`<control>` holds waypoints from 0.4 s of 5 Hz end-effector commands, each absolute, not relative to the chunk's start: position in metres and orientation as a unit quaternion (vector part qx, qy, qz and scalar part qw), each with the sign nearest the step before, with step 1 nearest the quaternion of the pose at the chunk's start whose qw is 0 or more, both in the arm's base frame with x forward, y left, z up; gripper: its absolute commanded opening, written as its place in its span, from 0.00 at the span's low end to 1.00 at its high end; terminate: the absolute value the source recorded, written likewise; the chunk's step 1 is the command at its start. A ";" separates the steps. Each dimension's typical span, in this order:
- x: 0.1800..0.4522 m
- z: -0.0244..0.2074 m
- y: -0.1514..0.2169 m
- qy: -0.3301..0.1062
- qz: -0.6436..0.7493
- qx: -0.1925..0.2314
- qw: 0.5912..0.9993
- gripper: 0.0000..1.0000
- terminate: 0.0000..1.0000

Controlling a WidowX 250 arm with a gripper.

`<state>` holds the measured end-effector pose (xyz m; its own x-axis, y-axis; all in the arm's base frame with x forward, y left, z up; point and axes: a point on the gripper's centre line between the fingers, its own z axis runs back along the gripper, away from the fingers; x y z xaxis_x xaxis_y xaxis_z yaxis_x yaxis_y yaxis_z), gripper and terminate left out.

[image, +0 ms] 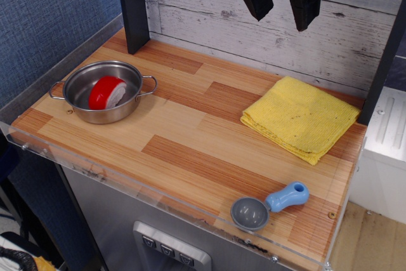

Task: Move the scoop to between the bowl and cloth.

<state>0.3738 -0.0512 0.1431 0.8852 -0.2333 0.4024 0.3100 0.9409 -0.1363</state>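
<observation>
The scoop (266, 206), with a round grey cup and a short light-blue handle, lies on the wooden table near its front right edge. The steel bowl (136, 101) with two loop handles stands at the left and holds a red-and-white round thing (106, 92). The folded yellow cloth (300, 117) lies at the back right. My gripper (280, 6) hangs high at the top of the view, above the table's back edge, open and empty, far from the scoop.
A dark post (132, 7) stands at the back left by the plank wall. A clear plastic lip (152, 198) runs along the table's front edge. A white unit (388, 128) stands past the right side.
</observation>
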 end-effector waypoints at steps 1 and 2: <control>0.374 0.143 -0.051 -0.194 -0.141 -0.099 0.966 1.00 0.00; 0.368 0.141 -0.082 -0.188 -0.193 -0.093 0.959 1.00 0.00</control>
